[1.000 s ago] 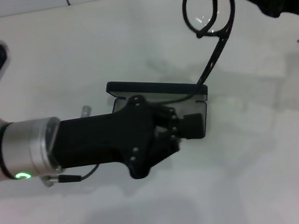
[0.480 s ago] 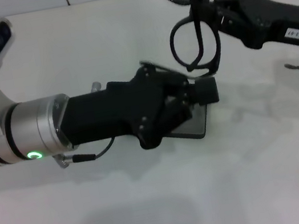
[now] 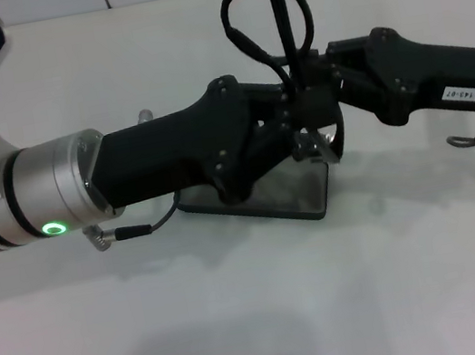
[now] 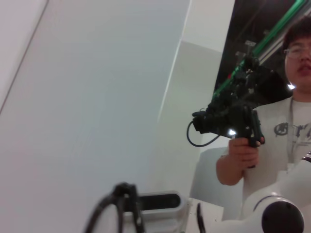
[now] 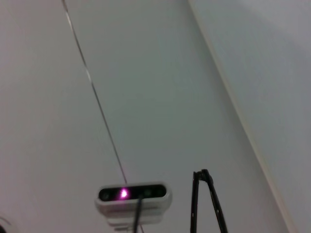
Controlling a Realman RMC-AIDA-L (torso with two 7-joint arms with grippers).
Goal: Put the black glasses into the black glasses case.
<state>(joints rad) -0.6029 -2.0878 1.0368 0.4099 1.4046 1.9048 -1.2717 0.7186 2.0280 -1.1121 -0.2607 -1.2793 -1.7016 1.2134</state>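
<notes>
Right gripper [image 3: 314,101]: it comes in from your right, above the middle of the table, and its fingers are clamped on the black glasses.
Black glasses [image 3: 267,20]: you see them held upright in the air; the frame loops rise above the right gripper, while a lower part hangs down just over the case's right end. In the right wrist view only a thin black piece of them [image 5: 206,201] shows.
Left gripper [image 3: 290,136]: it reaches in from your left and meets the right gripper nose to nose, right over the case. You cannot tell from any view whether its fingers are spread or closed, since the black bodies overlap.
Black glasses case [image 3: 291,195]: it lies flat on the white table [image 3: 263,320], directly beneath both grippers; only its near edge and right end show under the left arm.
Person [image 4: 286,126]: in the left wrist view, someone in glasses stands in the background holding a black device.
</notes>
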